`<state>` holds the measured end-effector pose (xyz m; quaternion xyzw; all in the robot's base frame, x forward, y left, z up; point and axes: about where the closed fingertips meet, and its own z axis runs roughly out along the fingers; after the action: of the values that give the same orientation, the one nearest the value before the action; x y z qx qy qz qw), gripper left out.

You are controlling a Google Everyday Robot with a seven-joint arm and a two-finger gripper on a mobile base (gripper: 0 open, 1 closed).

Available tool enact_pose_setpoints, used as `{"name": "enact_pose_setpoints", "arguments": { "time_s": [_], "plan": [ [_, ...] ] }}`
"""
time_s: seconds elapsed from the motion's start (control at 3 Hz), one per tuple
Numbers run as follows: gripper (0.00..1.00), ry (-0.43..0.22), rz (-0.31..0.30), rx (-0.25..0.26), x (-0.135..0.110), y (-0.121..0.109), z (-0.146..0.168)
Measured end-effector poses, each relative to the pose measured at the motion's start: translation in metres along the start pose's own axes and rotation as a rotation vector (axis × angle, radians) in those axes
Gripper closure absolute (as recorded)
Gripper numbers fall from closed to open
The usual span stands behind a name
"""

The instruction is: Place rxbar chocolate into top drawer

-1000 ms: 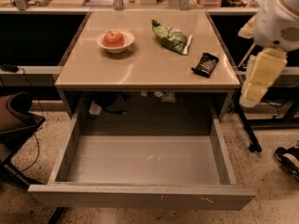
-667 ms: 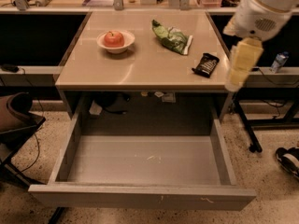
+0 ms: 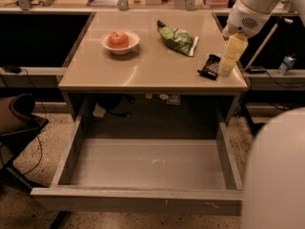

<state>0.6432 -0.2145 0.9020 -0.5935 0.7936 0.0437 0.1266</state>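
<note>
On a tan desk (image 3: 152,66) above the pulled-out drawer (image 3: 138,195), reaching stage: gripper (image 3: 225,70) hanging just beside the bar (image 3: 208,67) at the front right corner, perhaps touching, open or shut impossible to tell; next calls for straddling, closing, lifting, lowering in.

1 camera looks down from the front onto desk (image 3: 157,63) and drawer (image 3: 143,168); jaws upper right.

1. I see a speckled floor (image 3: 28,209) under warm light.
2. A tan counter (image 3: 143,66) stands centre; a dark chair (image 3: 19,120) sits left.
3. My hand (image 3: 226,69) hangs over the counter's right front edge.
</note>
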Motion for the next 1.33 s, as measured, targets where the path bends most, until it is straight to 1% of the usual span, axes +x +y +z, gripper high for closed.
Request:
{"name": "enact_pose_setpoints", "arguments": {
  "time_s": [0.33,0.67,1.0,1.33],
  "plan": [
    [0.0,-0.052,0.1,0.029,0.026,-0.034,0.007],
    [0.0,-0.112,0.159,0.027,0.046,-0.049,0.018],
    [0.0,-0.136,0.156,0.062,0.038,-0.061,0.021],
    [0.0,-0.187,0.179,0.058,0.041,-0.067,0.03]
  ]
}}
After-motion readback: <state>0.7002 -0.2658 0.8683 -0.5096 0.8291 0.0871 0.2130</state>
